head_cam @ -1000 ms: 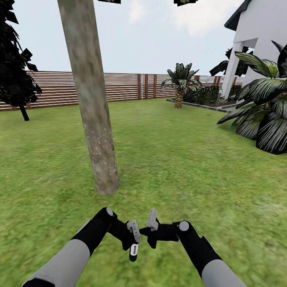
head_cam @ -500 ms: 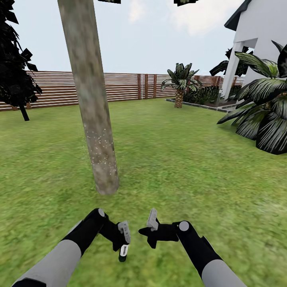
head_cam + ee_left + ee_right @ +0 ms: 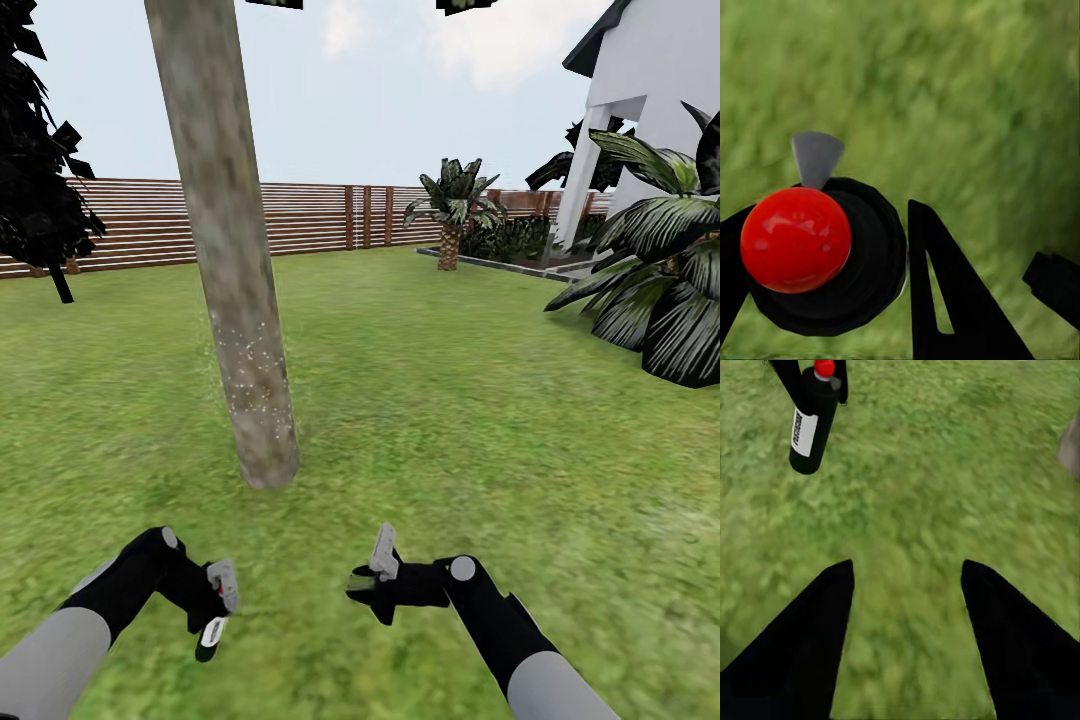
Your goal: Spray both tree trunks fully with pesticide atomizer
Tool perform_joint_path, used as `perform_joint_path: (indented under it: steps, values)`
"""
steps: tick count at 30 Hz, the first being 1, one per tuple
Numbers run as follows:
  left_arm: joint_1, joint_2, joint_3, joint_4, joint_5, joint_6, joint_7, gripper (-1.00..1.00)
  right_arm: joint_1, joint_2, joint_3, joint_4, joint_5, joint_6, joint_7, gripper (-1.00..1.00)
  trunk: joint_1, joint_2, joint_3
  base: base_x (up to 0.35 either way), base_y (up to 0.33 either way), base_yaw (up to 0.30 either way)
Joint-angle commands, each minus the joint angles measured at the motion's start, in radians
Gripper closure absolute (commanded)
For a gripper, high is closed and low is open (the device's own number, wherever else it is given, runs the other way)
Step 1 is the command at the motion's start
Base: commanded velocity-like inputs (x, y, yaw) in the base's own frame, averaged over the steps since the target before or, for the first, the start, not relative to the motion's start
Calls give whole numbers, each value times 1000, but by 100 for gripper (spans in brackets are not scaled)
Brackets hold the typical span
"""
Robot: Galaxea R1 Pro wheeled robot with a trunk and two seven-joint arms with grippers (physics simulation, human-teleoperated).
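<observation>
While my left gripper (image 3: 214, 605) hangs low over the blurry green grass (image 3: 450, 400), its jaws are clenched on the small dark spray bottle with a red cap (image 3: 210, 637), which hangs below my fingers, off the ground. From my left wrist the bottle (image 3: 825, 255) shows end on: a glossy red ball on a black round body with a grey nozzle tab. From my right wrist the same bottle (image 3: 810, 424) carries a white label with dark writing running lengthwise, too small for me to read. My right gripper (image 3: 372, 577) hovers well apart from the left one, its jaws released and spread with only lawn between them. Ahead of my left arm stands the thick mottled grey-brown tree trunk (image 3: 225, 240), its lower part dotted with fine white specks (image 3: 250, 370).
</observation>
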Motion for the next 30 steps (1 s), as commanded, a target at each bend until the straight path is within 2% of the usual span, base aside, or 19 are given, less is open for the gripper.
perform_joint_path:
  steps: [1, 4, 6, 8, 9, 11, 13, 14, 16, 17, 19, 20, 22, 24, 27, 30]
  values:
    - [0, 2, 0, 0, 1, 0, 2, 100, 0, 0, 0, 0, 0, 0, 0, -100, 0, 0, 0, 0, 0, 0]
    - [0, 3, 0, 0, 0, 3, 17, 100, 0, -2, -1, 2, 1, -1, -3, -100, 0, 0, 0, 0, 0, 0]
    - [0, 2, 1, 0, 1, 8, 60, 100, 1, -9, -6, 8, 0, -3, -9, -100, 0, 0, 0, 0, 0, 0]
    - [1, -5, 16, 14, 8, 12, 177, 100, 3, -19, -10, 55, -2, -6, -38, -100, 0, 0, 0, 0, 0, 0]
    - [1, -17, 39, 39, 26, 13, 245, 100, 4, -25, -19, 89, -3, -8, -87, -100, 0, 0, 0, 0, 0, 0]
    - [2, -49, 94, 107, 87, 14, 400, 100, 5, -29, -58, 167, -4, -22, -217, -100, 0, 0, 0, 0, 0, 0]
    - [2, -84, 121, 200, 166, 8, 579, 100, 12, -31, -124, 252, -5, -90, -347, -100, 0, 0, 0, 0, 0, 0]
    - [4, -104, 126, 243, 211, 4, 661, 100, 21, -33, -169, 292, -5, -132, -414, -100, 0, 0, 0, 0, 0, 0]
    - [8, -139, 129, 298, 317, -6, 819, 100, 47, -55, -270, 369, -5, -229, -545, -100, 0, 0, 0, 0, 0, 0]
    - [17, -154, 130, 314, 380, -34, 888, 100, 58, -69, -312, 400, -6, -279, -584, -100, 0, 0, 0, 0, 0, 0]
    - [68, -187, 130, 330, 501, -151, 1037, 100, 78, -96, -390, 441, -6, -346, -622, -100, 0, 0, 0, 0, 0, 0]
    - [98, -201, 131, 334, 540, -213, 1119, 100, 90, -109, -433, 449, -6, -359, -643, -100, 0, 0, 0, 0, 0, 0]
    - [150, -230, 131, 341, 575, -309, 1268, 100, 105, -130, -504, 455, -3, -371, -715, -100, 0, 0, 0, 0, 0, 0]
    - [191, -259, 131, 348, 587, -354, 1355, 100, 135, -159, -528, 459, -5, -377, -784, -100, 0, 0, 0, 0, 0, 0]
    - [235, -283, 131, 357, 624, -408, 1413, 100, 163, -165, -536, 462, -7, -421, -811, -100, 0, 0, 0, 0, 0, 0]
    - [269, -290, 131, 358, 690, -458, 1443, 100, 168, -168, -539, 476, -9, -441, -817, -100, 0, 0, 0, 0, 0, 0]
